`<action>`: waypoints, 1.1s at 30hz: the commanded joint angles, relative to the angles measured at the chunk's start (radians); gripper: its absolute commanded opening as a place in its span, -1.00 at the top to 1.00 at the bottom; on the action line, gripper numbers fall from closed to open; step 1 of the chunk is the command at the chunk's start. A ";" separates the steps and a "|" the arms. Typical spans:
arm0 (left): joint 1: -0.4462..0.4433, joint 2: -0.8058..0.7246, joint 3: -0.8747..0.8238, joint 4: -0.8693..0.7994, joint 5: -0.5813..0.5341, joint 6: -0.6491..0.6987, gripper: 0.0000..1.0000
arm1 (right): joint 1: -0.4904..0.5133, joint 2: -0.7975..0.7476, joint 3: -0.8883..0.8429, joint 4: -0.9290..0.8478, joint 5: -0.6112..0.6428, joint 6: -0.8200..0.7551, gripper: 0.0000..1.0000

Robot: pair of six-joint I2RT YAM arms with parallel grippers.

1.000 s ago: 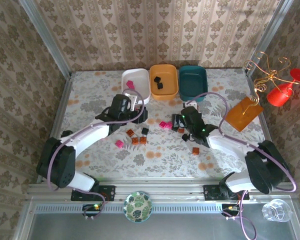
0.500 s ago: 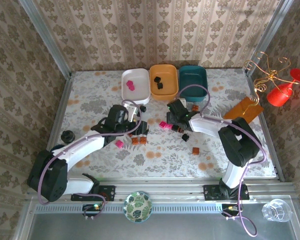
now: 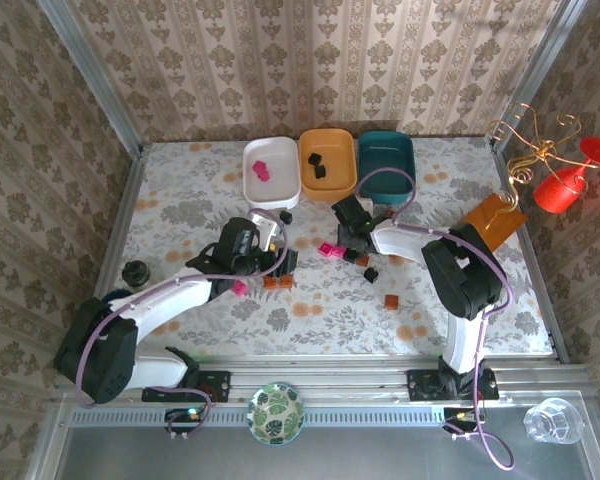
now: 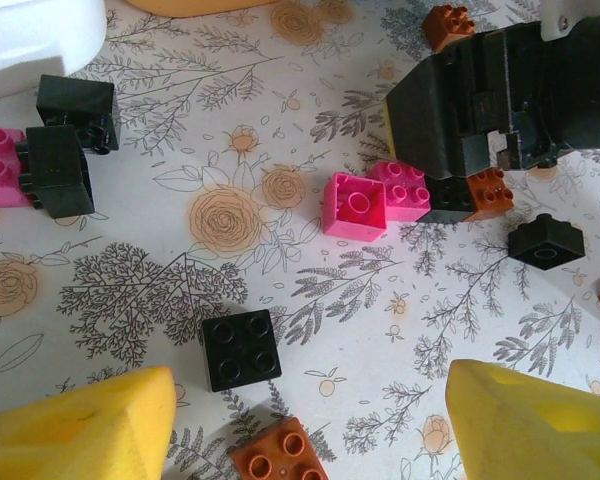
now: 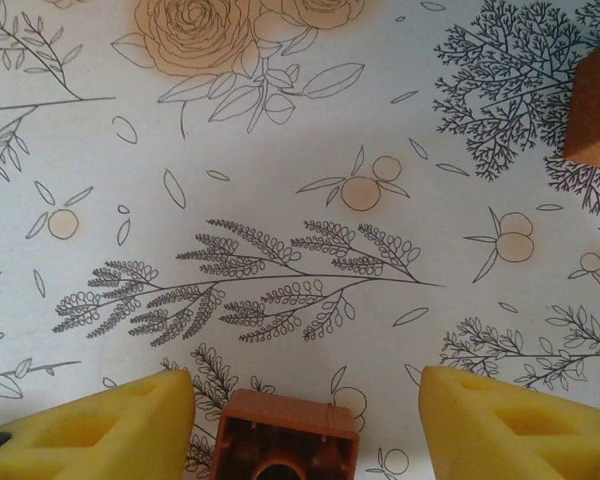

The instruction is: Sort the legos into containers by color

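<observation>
Top external view puts the change first: since a second ago the right arm has folded in from the table's right side and its gripper has come down toward the table, while the left arm has drawn back from the white tray to mid-table.

Nearest, the left gripper hangs over the floral cloth with its yellow foam fingers spread wide and holding nothing. A glossy black brick with four studs lies just beyond them.

The legos are small hard studded blocks in pink, black and orange-brown, strewn across the middle of the table. Two pink bricks touch each other.

Farther on, the right gripper also has its fingers apart. An orange-brown brick sits between them with a gap on each side.

Along the far edge stand three smooth rounded trays. The white tray holds a pink piece, the orange-yellow tray holds black pieces, and the teal tray stands beside it.
</observation>
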State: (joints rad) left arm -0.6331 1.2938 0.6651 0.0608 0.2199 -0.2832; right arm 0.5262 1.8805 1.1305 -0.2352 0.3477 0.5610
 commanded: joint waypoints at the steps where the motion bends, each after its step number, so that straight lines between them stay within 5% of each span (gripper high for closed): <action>1: -0.005 -0.022 -0.015 0.016 -0.017 0.029 -0.46 | -0.005 -0.003 -0.041 -0.002 -0.024 0.043 -0.09; 14: -0.006 0.003 -0.013 0.015 -0.043 0.033 -0.46 | -0.011 -0.071 -0.058 0.054 -0.006 -0.008 0.36; 22: -0.005 0.004 -0.036 0.052 -0.070 0.027 -0.47 | -0.085 -0.198 -0.031 0.132 -0.010 -0.066 0.38; 33: -0.004 -0.046 -0.136 0.240 -0.046 0.010 -0.62 | -0.288 0.079 0.319 0.163 -0.087 -0.043 0.36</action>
State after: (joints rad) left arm -0.6342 1.2869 0.5541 0.2050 0.1577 -0.2729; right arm 0.2649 1.8633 1.3567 -0.0662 0.2943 0.5045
